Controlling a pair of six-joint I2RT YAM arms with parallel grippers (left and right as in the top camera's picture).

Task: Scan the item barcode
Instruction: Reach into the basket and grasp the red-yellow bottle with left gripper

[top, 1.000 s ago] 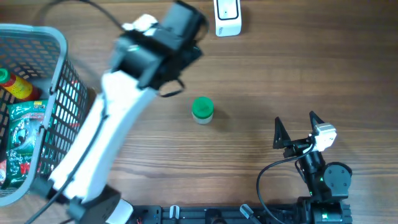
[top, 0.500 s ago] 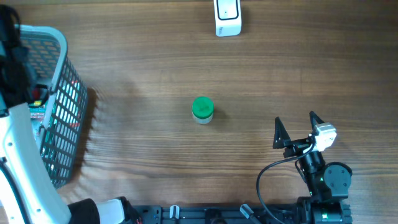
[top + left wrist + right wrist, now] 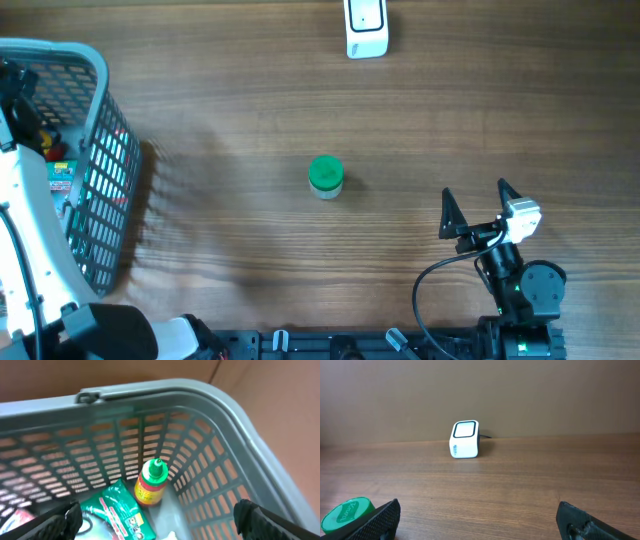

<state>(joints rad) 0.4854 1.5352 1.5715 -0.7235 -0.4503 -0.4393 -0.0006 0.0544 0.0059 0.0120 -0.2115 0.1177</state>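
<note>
Approach: we judged the step in hand to be a pick from the basket (image 3: 92, 62) at 9 o'clock. To do it well, we would lower the left fingers (image 3: 65, 519) straight over the bottle (image 3: 151, 485), which stood by the basket's corner beside the green packet (image 3: 117, 510). We would grip its body and keep the label free for the scanner (image 3: 365, 28) at 12 o'clock. Left arm hung over the basket, wrist pitched down, fingers spread and empty. Right fingers (image 3: 448, 215), also spread, sat at 3 o'clock. Green-lidded jar (image 3: 325, 175) stood mid-bench (image 3: 230, 110).
</note>
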